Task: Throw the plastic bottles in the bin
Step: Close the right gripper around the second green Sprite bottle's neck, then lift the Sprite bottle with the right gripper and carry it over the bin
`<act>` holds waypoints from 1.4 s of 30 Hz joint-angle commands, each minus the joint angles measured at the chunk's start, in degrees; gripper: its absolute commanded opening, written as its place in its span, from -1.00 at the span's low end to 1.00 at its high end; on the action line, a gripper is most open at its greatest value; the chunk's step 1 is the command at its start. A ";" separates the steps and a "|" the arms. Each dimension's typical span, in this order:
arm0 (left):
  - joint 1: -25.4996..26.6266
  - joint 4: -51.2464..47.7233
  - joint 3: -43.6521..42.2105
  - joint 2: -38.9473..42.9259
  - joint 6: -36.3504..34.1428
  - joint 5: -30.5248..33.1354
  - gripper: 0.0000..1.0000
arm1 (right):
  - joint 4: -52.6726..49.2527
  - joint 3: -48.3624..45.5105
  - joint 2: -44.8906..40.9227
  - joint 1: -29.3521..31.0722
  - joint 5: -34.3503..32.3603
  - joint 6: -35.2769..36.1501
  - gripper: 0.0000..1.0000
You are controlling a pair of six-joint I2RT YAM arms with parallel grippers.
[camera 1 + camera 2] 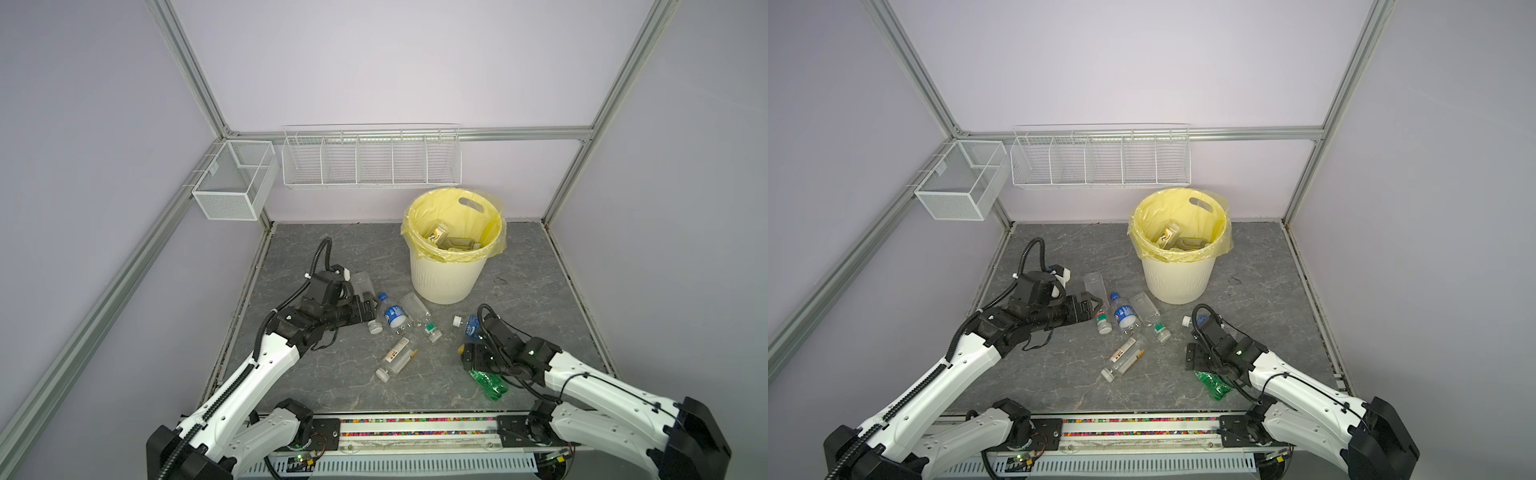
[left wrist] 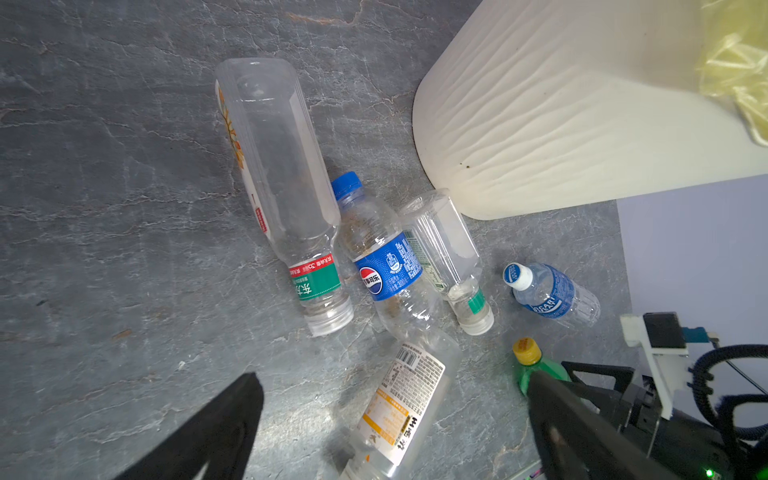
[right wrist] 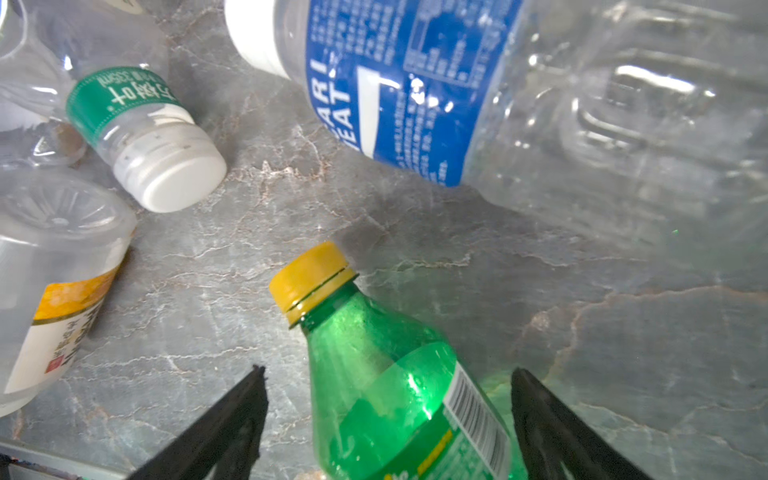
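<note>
**Six bottles on the surface, a few in the bin**

The bin (image 1: 442, 282) stands upright at the back of the grey surface (image 1: 332, 257). Inside its yellow liner lie some clear bottles (image 1: 438, 237), at least two; the rim hides the rest, so no count is possible.

Six bottles lie on their sides in front of it:
- a tall clear bottle (image 2: 291, 187)
- a blue-labelled bottle (image 2: 386, 266)
- a short clear bottle (image 2: 449, 257), these first three pressed together
- a white-capped blue bottle (image 2: 548, 295), apart from them
- a yellow-labelled bottle (image 2: 399, 411)
- a green bottle (image 3: 353, 332)

I judge the task well short of half done.

The right gripper (image 3: 386, 372) has its jaws spread wide on either side of the green bottle and grips nothing. The left gripper (image 1: 1094, 309) is also fully spread and empty, beside the tall clear bottle. In both top views the right arm covers part of the green bottle.
</note>
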State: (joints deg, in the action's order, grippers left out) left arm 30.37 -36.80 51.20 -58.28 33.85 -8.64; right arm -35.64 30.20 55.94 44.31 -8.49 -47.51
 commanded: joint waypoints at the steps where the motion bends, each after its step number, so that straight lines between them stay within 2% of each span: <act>1: -0.22 -1.26 0.99 1.59 0.36 1.39 0.98 | 0.10 -0.92 -0.57 0.63 0.47 0.81 0.88; 7: -0.30 -1.49 1.27 1.99 0.58 1.43 0.98 | -3.01 -1.74 -1.69 1.92 -0.47 0.84 0.86; 16: -0.37 -1.46 1.48 1.97 1.10 1.21 0.98 | -2.41 -4.65 -5.22 5.35 -0.65 -1.63 0.79; 27: -0.37 -1.96 1.23 2.89 1.88 1.14 0.98 | -1.95 -5.84 -2.65 9.47 -4.15 -4.72 0.99; 34: -0.40 -2.31 0.77 3.89 1.98 1.68 0.98 | 0.67 -5.69 -0.94 10.43 -4.19 -5.14 0.55; 42: -0.38 -2.78 0.37 4.28 1.75 2.14 0.98 | 3.93 -3.77 3.09 11.23 -4.50 -5.22 0.31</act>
State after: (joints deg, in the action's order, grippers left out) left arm 30.37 -38.41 51.22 -54.96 35.53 -7.42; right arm -33.45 25.67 57.36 54.96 -12.23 -51.88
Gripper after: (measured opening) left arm 0.991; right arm 0.668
